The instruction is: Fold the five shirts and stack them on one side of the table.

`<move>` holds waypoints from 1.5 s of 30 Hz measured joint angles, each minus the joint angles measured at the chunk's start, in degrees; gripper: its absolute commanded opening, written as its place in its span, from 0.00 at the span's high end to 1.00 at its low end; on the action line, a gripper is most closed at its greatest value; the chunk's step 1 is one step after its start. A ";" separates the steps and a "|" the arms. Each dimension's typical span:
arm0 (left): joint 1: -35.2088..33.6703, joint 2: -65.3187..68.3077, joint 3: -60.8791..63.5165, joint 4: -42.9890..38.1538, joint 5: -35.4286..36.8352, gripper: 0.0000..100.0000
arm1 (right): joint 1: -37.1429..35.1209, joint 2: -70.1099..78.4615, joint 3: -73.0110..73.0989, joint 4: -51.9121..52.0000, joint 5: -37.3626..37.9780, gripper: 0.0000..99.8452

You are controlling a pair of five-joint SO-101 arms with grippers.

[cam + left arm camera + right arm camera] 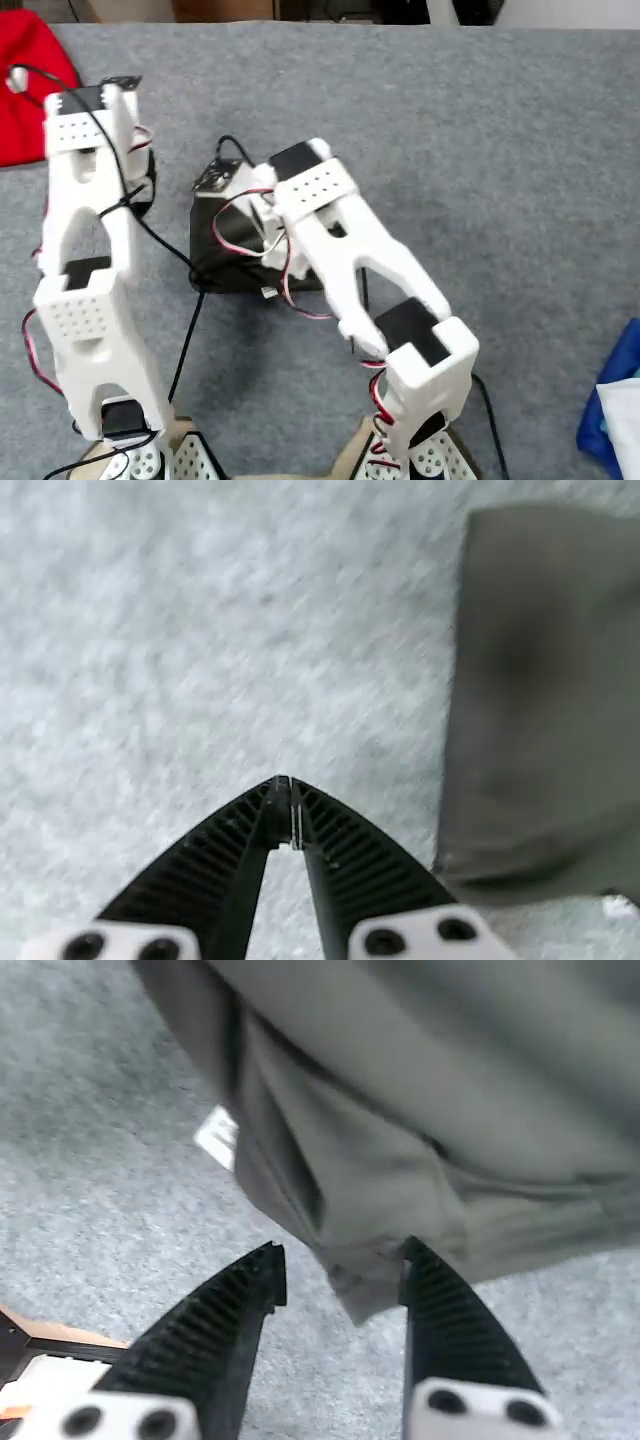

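Black shirt [215,255] sits mid-table, folded down to a compact, roughly square bundle on the grey felt table [480,130], partly under the right arm. White tag [218,1135] pokes out at one edge. Right gripper [342,1260] is spread open low over the table with a hem corner of the bundle between its fingers, not clamped; I can't tell if either finger touches the cloth. Left gripper [283,815] is fully closed with tips meeting, holding nothing, over bare felt just beside the shirt's straight edge [545,700]. Handling guess: light, soft knit with zero stiffness, so layers will slide apart and the fold will sag if lifted by one corner. Felt likely adds drag, so dragging risks unrolling it. Best hold looks like the thick folded edge, pinching all layers together — ideally one gripper at each end. Red shirt [25,90] lies at the far left corner, well apart; blue fabric [615,400], likely another shirt, is at the near right edge.
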 measured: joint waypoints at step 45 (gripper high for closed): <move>16.35 -14.15 27.16 -33.49 10.29 0.98 | 6.51 1.41 -12.92 8.62 7.21 0.85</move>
